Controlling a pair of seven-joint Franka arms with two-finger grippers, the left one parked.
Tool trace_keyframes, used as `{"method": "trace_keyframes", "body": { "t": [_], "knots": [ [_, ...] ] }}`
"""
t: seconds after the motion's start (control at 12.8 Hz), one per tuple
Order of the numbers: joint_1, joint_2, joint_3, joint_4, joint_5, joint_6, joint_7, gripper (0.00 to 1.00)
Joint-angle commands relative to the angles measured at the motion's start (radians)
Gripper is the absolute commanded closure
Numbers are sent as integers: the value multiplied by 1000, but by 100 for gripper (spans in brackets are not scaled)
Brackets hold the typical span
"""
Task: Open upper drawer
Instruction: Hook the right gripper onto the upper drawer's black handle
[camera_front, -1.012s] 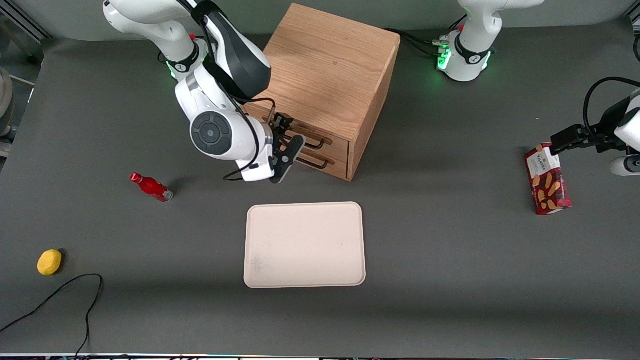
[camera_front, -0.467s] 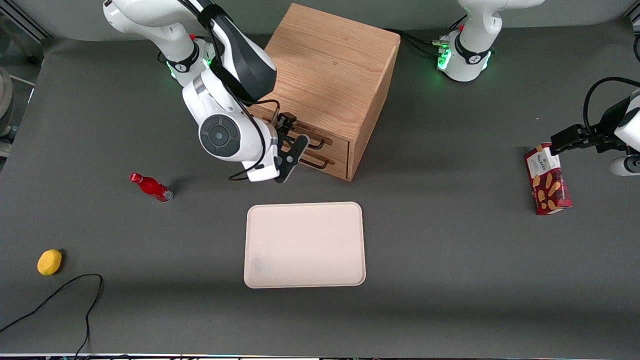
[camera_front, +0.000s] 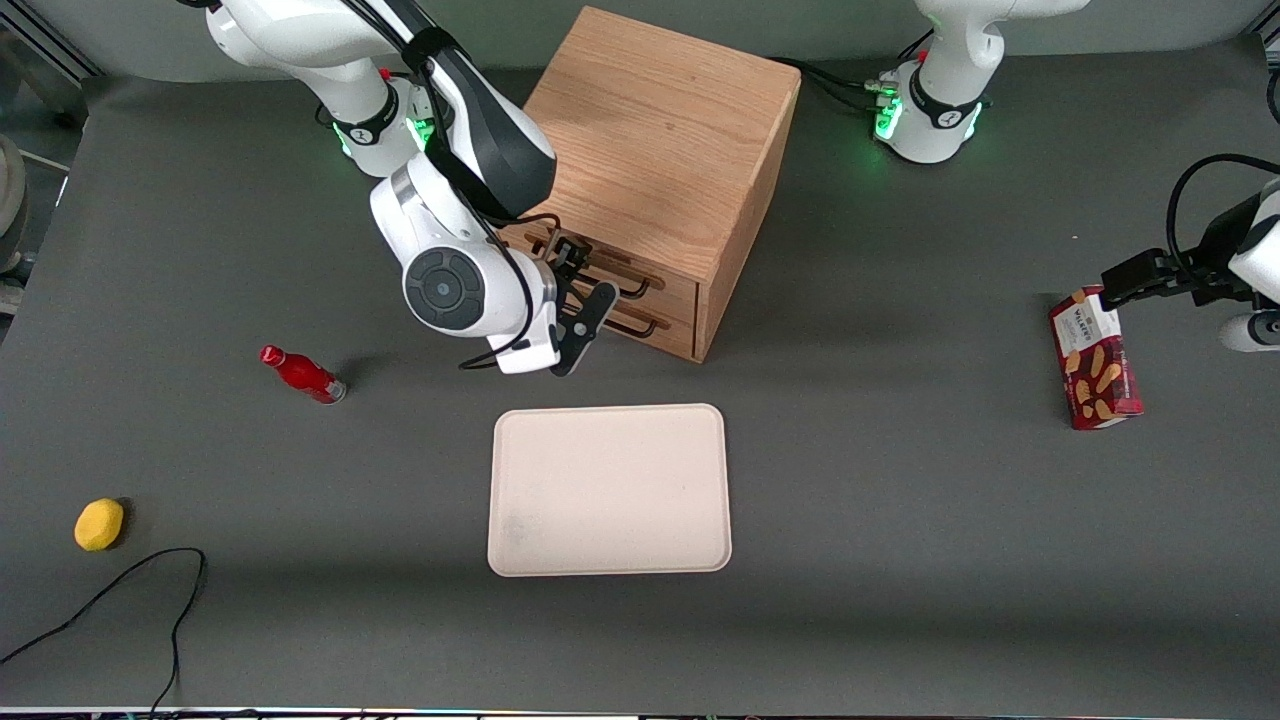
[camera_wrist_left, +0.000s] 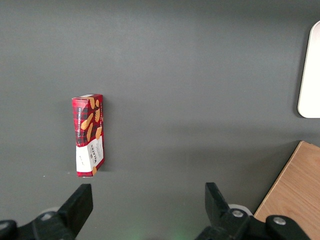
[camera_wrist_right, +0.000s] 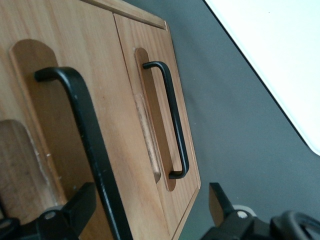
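Observation:
The wooden cabinet (camera_front: 660, 130) stands at the middle of the table with two drawers in its front. The upper drawer (camera_front: 672, 290) looks closed; its black wire handle (camera_front: 632, 288) runs across its front. My right gripper (camera_front: 582, 282) is open right in front of this drawer, fingers one above and one below the handle. In the right wrist view the upper drawer (camera_wrist_right: 100, 75) fills the left part of the frame, and its handle (camera_wrist_right: 82, 125) passes between the open fingers of the gripper (camera_wrist_right: 148, 195), close to one finger. The lower drawer (camera_wrist_right: 150, 45) and its handle (camera_wrist_right: 172, 115) lie beside it, also closed.
A beige tray (camera_front: 610, 490) lies nearer the front camera than the cabinet. A red bottle (camera_front: 300, 373), a yellow lemon (camera_front: 99, 524) and a black cable (camera_front: 120, 590) lie toward the working arm's end. A red cookie box (camera_front: 1095, 358) lies toward the parked arm's end.
My right arm's wrist has stayed about where it was. The fingers stay open around the upper handle. The drawers have not moved.

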Motion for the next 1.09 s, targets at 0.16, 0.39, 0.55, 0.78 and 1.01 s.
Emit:
{"method": "trace_keyframes", "body": {
  "t": [0.16, 0.39, 0.55, 0.78, 1.01],
  "knots": [
    [4, 44, -5, 54, 10, -9, -23, 0],
    [4, 54, -5, 52, 8, 0, -26, 0],
    [4, 61, -5, 52, 8, 19, -26, 0],
    [4, 65, -5, 54, 5, 25, -35, 0],
    [3, 77, -7, 72, -10, 23, -69, 0]
  ]
}}
